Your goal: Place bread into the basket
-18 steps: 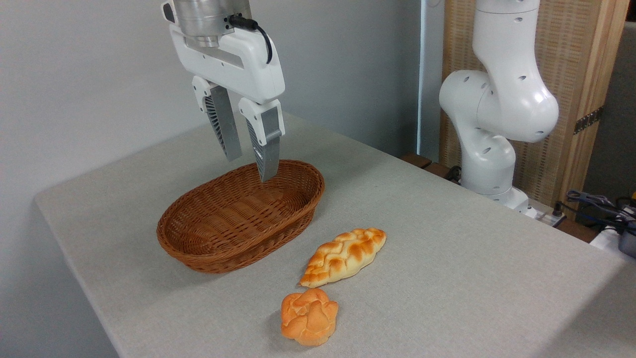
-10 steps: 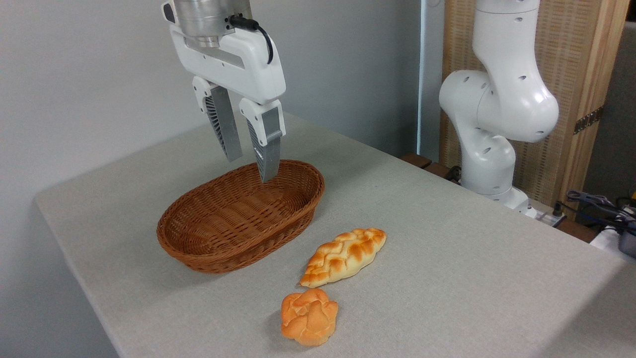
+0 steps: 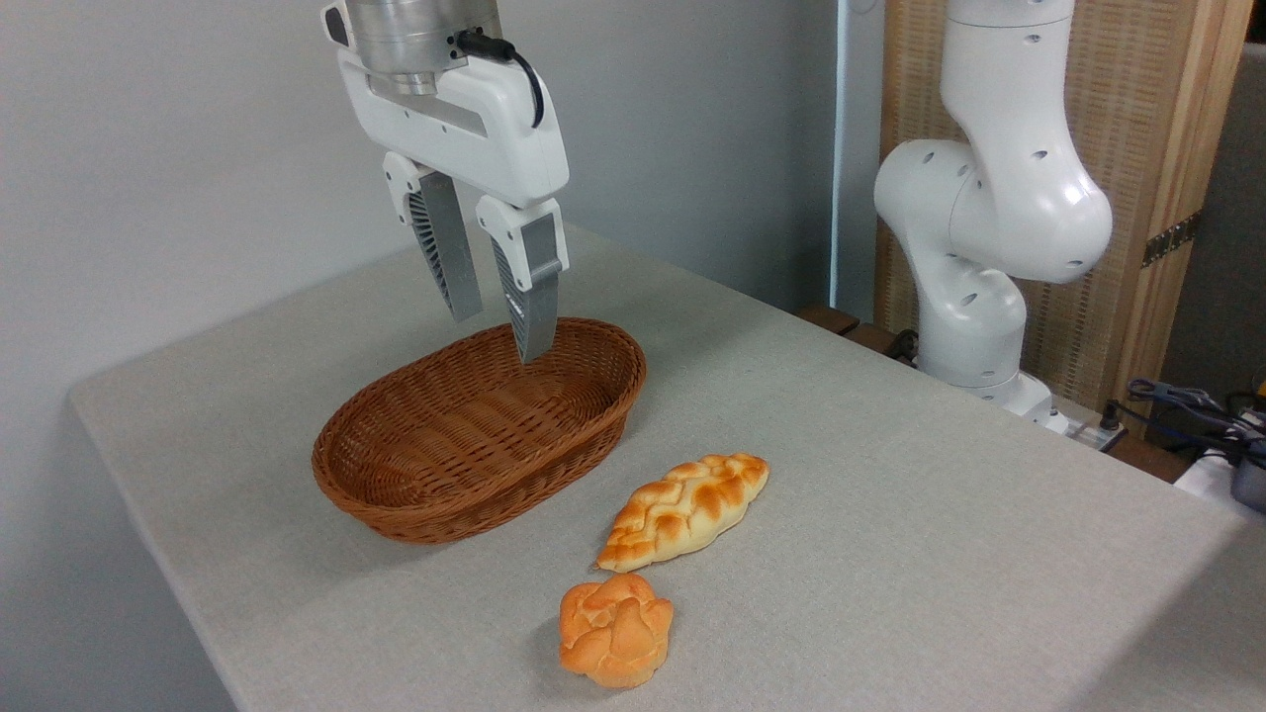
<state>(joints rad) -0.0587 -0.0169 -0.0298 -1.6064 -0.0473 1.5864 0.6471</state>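
My claw [image 3: 499, 336] hangs over the far end of the basket [image 3: 415, 499], its two fingers [image 3: 442, 252] pointing down with a wide gap between them; the jaws stand parted and hold nothing. The nearer fingertip shows in front of the basket's far rim at about 1 o'clock of the oval, but I cannot tell whether it clears the wicker or brushes it. The other fingertip ends above the rim, against the bare counter [image 3: 890, 554] behind.

The basket lies on the counter with its long axis running from 8 o'clock to 2 o'clock, and nothing lies in it. The bread [image 3: 684, 510] rests on the counter at about 4 o'clock from the basket, near it but not touching, its pointed ends aimed roughly the same way as the basket's long axis. Just beside the bread's near tip, at 6 o'clock from it, sits a round orange bun [image 3: 615, 631], close to the bread's tip though I cannot tell if they touch.

Open counter spreads wide at 3 o'clock of the bread, towards my white arm base [image 3: 974, 326]. The counter's left edge runs close past the basket at 9 o'clock, and the counter runs on below the bun, out of the picture.
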